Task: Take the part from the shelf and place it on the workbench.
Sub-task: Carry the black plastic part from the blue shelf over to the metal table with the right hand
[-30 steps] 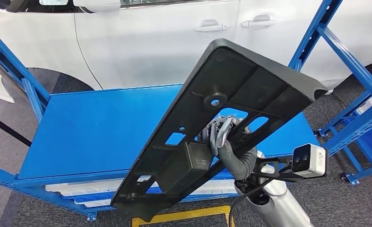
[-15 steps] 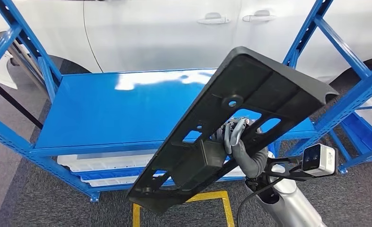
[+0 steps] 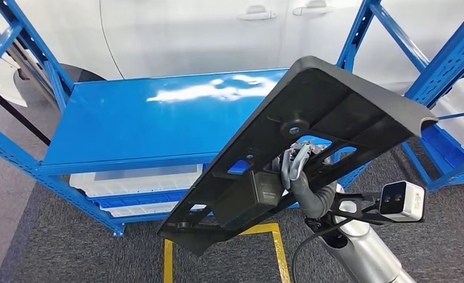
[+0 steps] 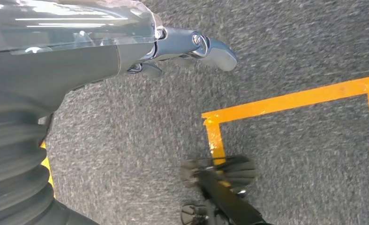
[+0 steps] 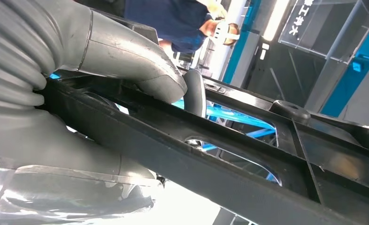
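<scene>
- The part (image 3: 312,135), a long black plastic panel with ribs, cutouts and a boxy housing on its underside, is being carried in the air in front of the robot, clear of every surface.
- Its long axis is running diagonally in the head view: the low end is hanging near the floor's yellow tape marking (image 3: 275,242), and the high end is rising toward the blue upright (image 3: 447,59) on the right.
- The right hand (image 3: 294,171) is gripping it near mid-length, with the fingers (image 3: 292,159) passing through a slot and wrapping a rib; in the right wrist view the thumb (image 5: 140,70) is pressing on the same bar, so the grasp is looking firmly closed.
- The left hand (image 4: 192,47) is hanging over the grey carpet (image 4: 290,37), holding nothing; how far its fingers are spread, I cannot tell.
- The blue shelf deck (image 3: 129,124) is lying ahead and to the left of the part, beyond its low end, with white trays (image 3: 135,183) on the level below.
- A white car body (image 3: 188,35) is standing behind the rack.
- Judging from this, the coming move is turning on that tilt: the panel probably needs levelling, long axis along the receiving surface, and the right arm is the only one placed to do it.
- The high end is passing near the upright, so a clipped corner seems the likeliest risk.
</scene>
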Available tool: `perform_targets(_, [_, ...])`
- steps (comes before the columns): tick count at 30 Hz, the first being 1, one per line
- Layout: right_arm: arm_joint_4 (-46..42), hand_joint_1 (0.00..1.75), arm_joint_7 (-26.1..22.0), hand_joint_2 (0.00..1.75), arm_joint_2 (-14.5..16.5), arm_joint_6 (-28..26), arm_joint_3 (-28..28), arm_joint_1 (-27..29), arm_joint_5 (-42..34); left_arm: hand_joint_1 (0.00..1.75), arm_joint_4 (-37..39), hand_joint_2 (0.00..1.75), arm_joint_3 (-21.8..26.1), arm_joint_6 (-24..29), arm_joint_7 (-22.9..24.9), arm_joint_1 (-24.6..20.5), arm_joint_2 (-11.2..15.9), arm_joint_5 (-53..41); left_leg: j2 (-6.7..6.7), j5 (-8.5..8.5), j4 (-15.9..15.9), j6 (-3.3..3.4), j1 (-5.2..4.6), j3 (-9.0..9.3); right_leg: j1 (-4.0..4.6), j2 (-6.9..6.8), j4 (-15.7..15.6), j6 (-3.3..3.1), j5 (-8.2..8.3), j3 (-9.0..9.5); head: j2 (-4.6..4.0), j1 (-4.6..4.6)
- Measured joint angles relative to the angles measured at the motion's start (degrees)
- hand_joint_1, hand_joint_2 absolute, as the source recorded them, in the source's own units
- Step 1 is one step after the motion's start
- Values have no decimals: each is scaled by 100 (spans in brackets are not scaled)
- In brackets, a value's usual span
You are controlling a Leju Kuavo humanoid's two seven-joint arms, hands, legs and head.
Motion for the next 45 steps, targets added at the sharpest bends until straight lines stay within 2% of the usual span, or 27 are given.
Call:
perform_targets(1, [6,175,-1,175,0,-1,8,5,2,0,0,175,-4,1,1,-2,-3,-1,0,-18,181,-2,0,30,11,-4,12,0,51,-79,0,0])
perform_targets(2, [11,175,-4,175,0,1,14,12,2,0,0,175,-12,4,4,-2,-7,-1,0,76,151,2,0,161,18,-5,28,6,97,-155,0,0])
perform_targets(4, [18,175,-34,175,1,20,24,36,18,0,0,175,-30,23,25,-4,-11,-1,-2,339,-455,34,-2,680,23,-6,65,29,170,-278,0,-1])
perform_targets(6, [25,175,-73,175,6,48,29,65,63,0,0,175,-47,56,71,-16,-14,-1,-8,369,-1216,86,-33,1189,33,-12,96,76,239,-360,0,-1])
perform_targets(8, [45,175,-62,175,22,22,40,67,92,0,0,175,-86,88,123,-19,-20,-2,-12,324,-1531,134,-72,1349,28,-20,95,139,327,-404,0,-1])
perform_targets(10, [63,175,-14,175,33,-88,49,51,58,0,1,175,-146,96,166,-14,-19,-2,2,411,-1576,196,-59,1305,18,-8,80,205,361,-431,0,0])
perform_targets(12, [62,175,0,175,-1,-262,25,43,-37,0,2,175,-226,58,190,-30,12,-2,27,530,-1613,278,-28,1224,9,16,329,265,58,-535,0,0])
perform_targets(14, [53,175,-68,175,-110,-416,-9,42,-184,0,2,175,-319,-8,195,-54,78,-2,38,631,-1599,323,-24,1095,-13,28,1045,305,-500,-754,0,0])
perform_targets(15, [49,175,-122,175,-192,-460,-17,43,-282,0,2,175,-361,-33,195,-57,117,-2,39,674,-1578,323,-26,1021,-22,28,1432,320,-689,-847,0,0])
perform_targets(16, [47,175,-174,175,-288,-486,-23,43,-388,0,2,175,-396,-46,193,-58,157,-2,41,715,-1553,320,-26,942,-30,29,1699,332,-754,-875,0,0])
perform_targets(17, [47,175,-213,175,-380,-499,-29,43,-486,0,3,175,-425,-51,189,-56,194,-2,44,753,-1523,310,-25,865,-38,28,1771,340,-695,-807,0,0])
perform_targets(18, [47,175,-238,175,-457,-499,-38,43,-561,0,5,175,-448,-52,184,-56,219,-2,46,786,-1492,297,-24,793,-48,28,1628,343,-553,-634,0,0])
perform_targets(20, [46,175,-256,175,-563,-487,-57,41,-628,0,14,175,-479,-52,168,-56,262,-2,47,842,-1426,254,-33,674,-58,30,888,334,-344,-68,0,0])
perform_targets(22, [38,175,-259,175,-633,-477,-70,42,-648,0,27,175,-510,-52,150,-57,294,-2,44,913,-1391,196,-47,600,-39,43,268,290,-368,329,0,0])
perform_targets(25, [28,175,-259,175,-692,-469,-73,51,-661,0,44,175,-545,-52,132,-46,313,-2,35,1014,-1399,97,-40,530,-14,33,114,173,-325,299,0,-1])
perform_targets(27, [27,175,-258,175,-703,-467,-70,50,-665,0,50,175,-554,-52,127,-31,322,-2,28,710,-1173,51,-25,415,-21,7,94,63,-209,186,0,-1])
perform_targets(29, [27,175,-258,175,-709,-476,-68,50,-673,0,52,175,-557,-52,121,-31,330,-2,26,105,-540,36,-14,250,-5,-6,94,-4,-83,42,0,0])
perform_targets(30, [27,175,-258,175,-711,-497,-66,51,-687,0,52,175,-558,-54,113,-35,331,-2,26,-116,-168,31,-13,189,8,-9,99,-17,-19,-40,0,0])
perform_targets(31, [27,175,-258,175,-713,-526,-63,52,-709,0,52,175,-560,-58,102,-40,331,-2,26,-212,127,30,-13,172,22,-11,107,-21,47,-128,0,0])
perform_targets(33, [26,175,-258,175,-717,-580,-60,65,-762,0,53,175,-567,-67,80,-43,335,-2,26,-2,230,51,-17,367,44,-10,139,-19,174,-319,0,0])
perform_targets(35, [10,175,-258,175,-721,-564,-60,107,-785,0,61,175,-572,-70,59,-49,358,-2,22,261,-387,116,-38,905,62,-9,177,0,290,-485,0,-1])
perform_targets(37, [-19,175,-259,175,-715,-464,-66,155,-773,0,85,175,-574,-69,22,-59,398,-2,20,174,-1222,171,-71,1466,68,-17,183,45,404,-568,0,-1])
perform_targets(38, [-28,175,-259,175,-704,-398,-69,170,-761,0,103,175,-574,-68,1,-61,416,-2,18,101,-1474,189,-93,1603,57,-24,166,78,467,-580,0,-1])
perform_targets(40, [-33,175,-258,175,-667,-270,-82,195,-724,0,144,175,-579,-68,-23,-51,431,-2,28,174,-1610,213,-100,1592,31,-27,116,149,590,-596,0,-1])
perform_targets(41, [-33,175,-258,175,-636,-221,-92,213,-699,0,165,175,-590,-68,-28,-47,434,-2,40,257,-1636,243,-95,1549,24,-13,128,185,558,-622,0,-1])
perform_targets(42, [-34,175,-258,175,-612,-183,-105,229,-672,0,181,175,-605,-68,-26,-46,437,-2,57,346,-1658,278,-82,1485,21,4,225,216,393,-665,0,0])
perform_targets(45, [-46,175,-255,175,-556,-137,-126,247,-620,0,202,175,-665,-65,-21,-50,439,-2,81,601,-1646,337,-79,1191,-8,36,1145,290,-545,-853,0,0])
